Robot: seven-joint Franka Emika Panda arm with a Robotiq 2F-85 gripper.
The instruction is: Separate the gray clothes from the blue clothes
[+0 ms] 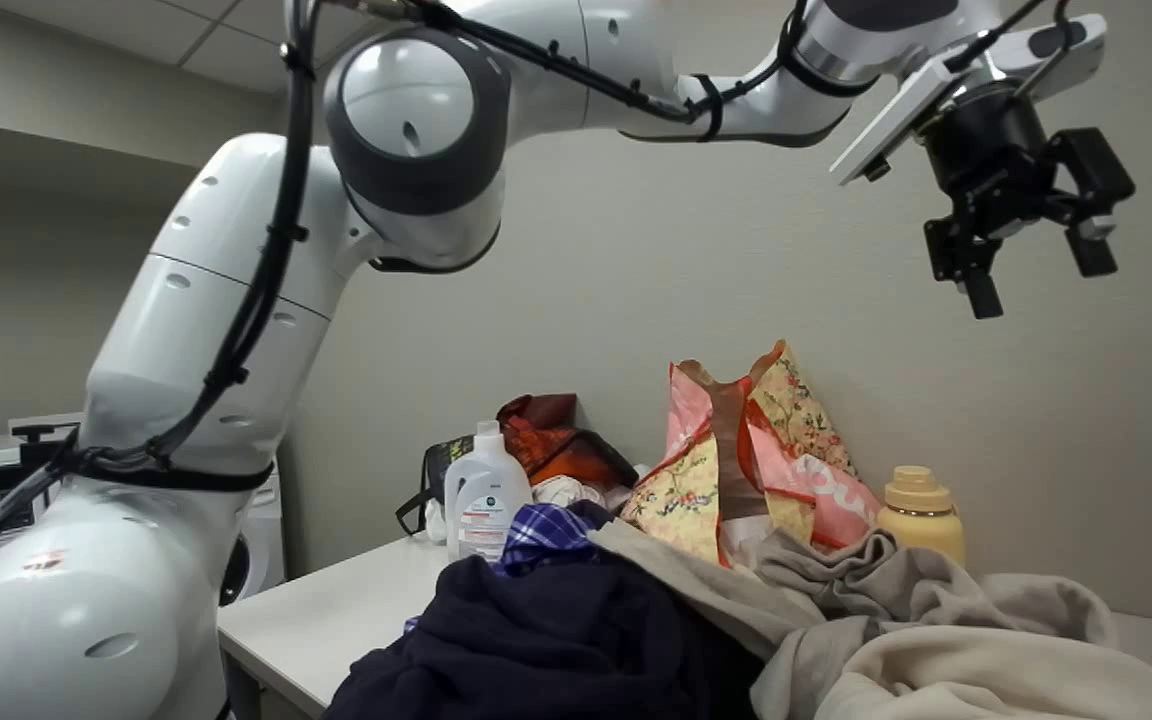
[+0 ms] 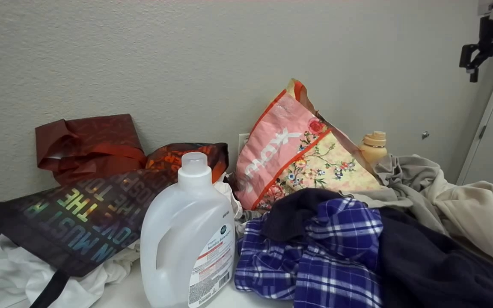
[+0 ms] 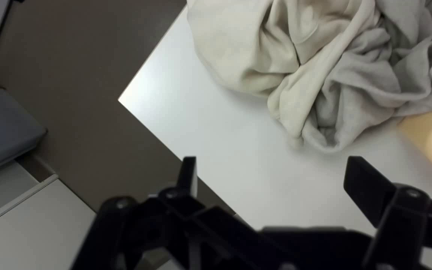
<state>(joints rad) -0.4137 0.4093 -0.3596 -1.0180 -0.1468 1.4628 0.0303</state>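
In an exterior view, the fingers (image 1: 983,296) hang apart and empty at upper right. The gray clothes (image 1: 976,660), lower right, touch the navy clothes (image 1: 536,640), lower centre; pinching where they meet could drag both along the bench (image 1: 361,605).

On the bench (image 1: 356,605), a pale detergent bottle (image 2: 197,209) stood upright. Beside it a dark lettered bag (image 2: 88,218) lay partly over white cloth (image 2: 11,273), a dark red bag (image 2: 103,139) behind. A pink floral bag (image 2: 289,158) rose to a peak before the wall (image 2: 186,64), a yellow bottle (image 2: 374,152) just beside it.
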